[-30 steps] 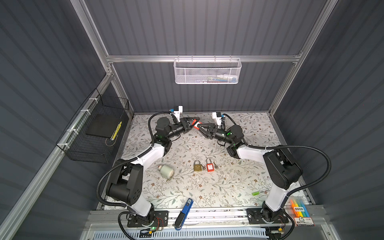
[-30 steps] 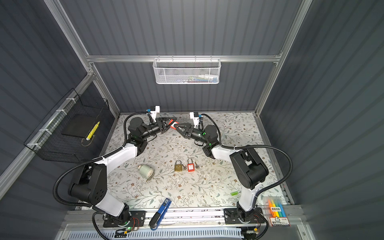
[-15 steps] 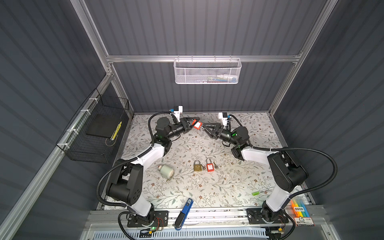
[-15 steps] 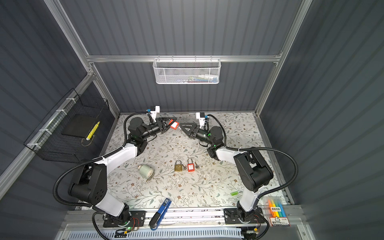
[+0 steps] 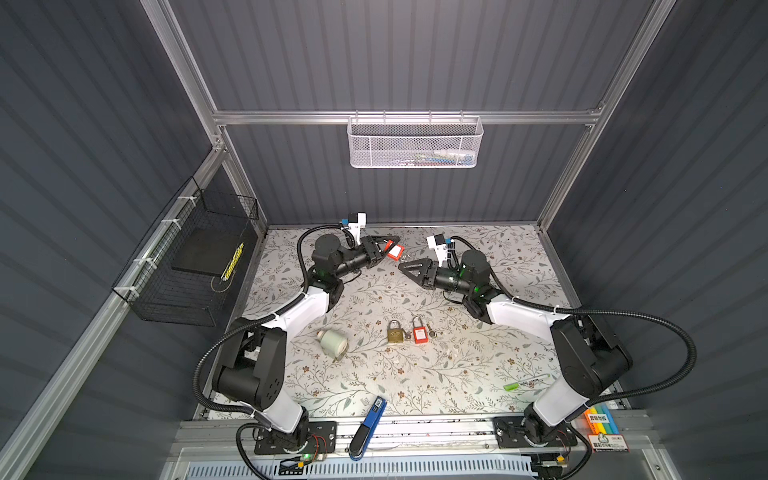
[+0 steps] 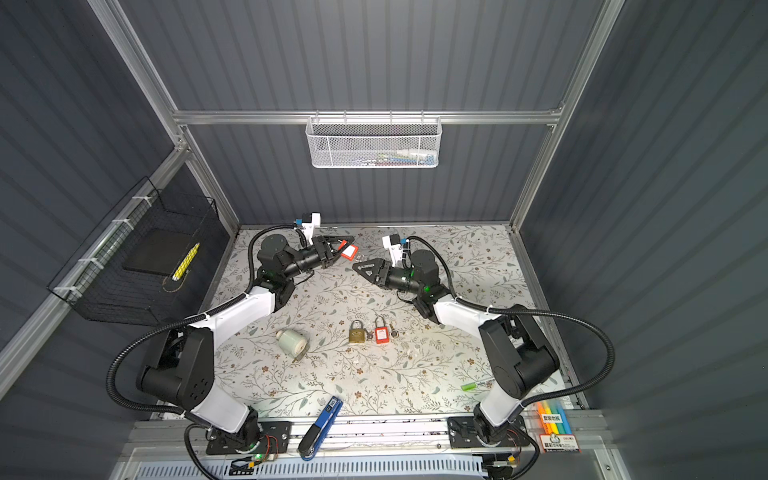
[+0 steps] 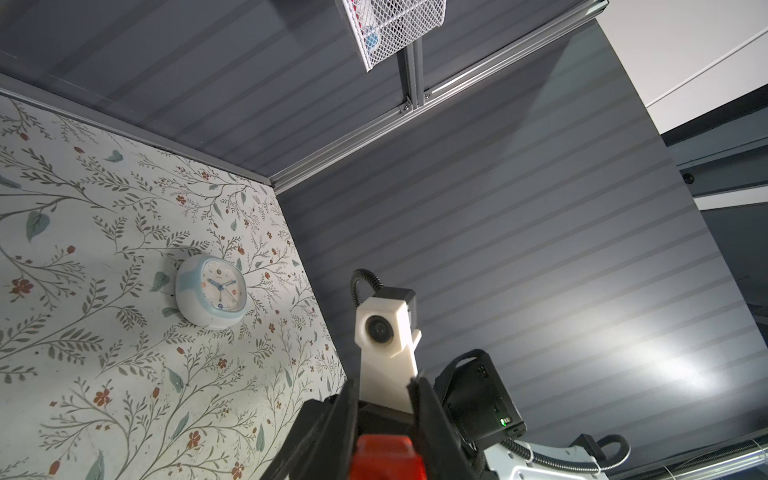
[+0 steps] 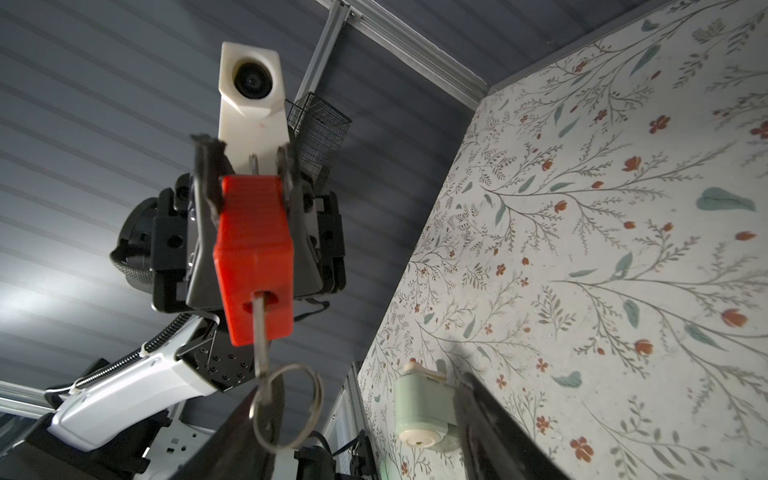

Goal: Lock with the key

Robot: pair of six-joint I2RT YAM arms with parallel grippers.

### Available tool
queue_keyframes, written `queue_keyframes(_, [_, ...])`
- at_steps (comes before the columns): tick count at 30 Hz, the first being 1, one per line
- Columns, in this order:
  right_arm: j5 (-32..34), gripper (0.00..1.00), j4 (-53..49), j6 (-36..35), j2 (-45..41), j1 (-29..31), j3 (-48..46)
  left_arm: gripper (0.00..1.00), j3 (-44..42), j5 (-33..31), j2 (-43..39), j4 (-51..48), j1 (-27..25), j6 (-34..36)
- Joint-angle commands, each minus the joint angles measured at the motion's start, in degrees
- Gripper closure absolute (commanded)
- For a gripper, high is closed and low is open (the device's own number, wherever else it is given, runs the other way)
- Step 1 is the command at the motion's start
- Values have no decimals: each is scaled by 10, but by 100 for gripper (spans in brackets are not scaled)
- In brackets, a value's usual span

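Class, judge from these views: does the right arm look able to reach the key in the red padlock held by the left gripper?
Probably yes: the right gripper, jaws open, faces the key jutting from the red padlock in the left gripper, with nothing between them.

Free gap betw. key (image 8: 261, 332) in red padlock (image 5: 395, 251) and right fingers (image 5: 415, 268); bare mat (image 5: 374, 291) below, brass padlock (image 5: 395, 333) apart.

Your floral tabletop (image 5: 415, 374) carried brass padlock (image 5: 396, 333) just beside red padlock (image 5: 420, 334); clock (image 5: 332, 343) lay left, green marker (image 5: 524, 381) right.
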Motion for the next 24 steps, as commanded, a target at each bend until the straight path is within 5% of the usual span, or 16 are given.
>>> queue_keyframes(1, [-17,32,-60,-69,-30,-6,-8,100,11,5,-9,30,-1,3])
queue_keyframes(12, [-42,33,27,-34,-74,-81,-44,100,10,5,-13,27,-1,3])
queue_keyframes(24, [-63,43,198,93,19,-49,6,100,14,6,-13,23,-1,3])
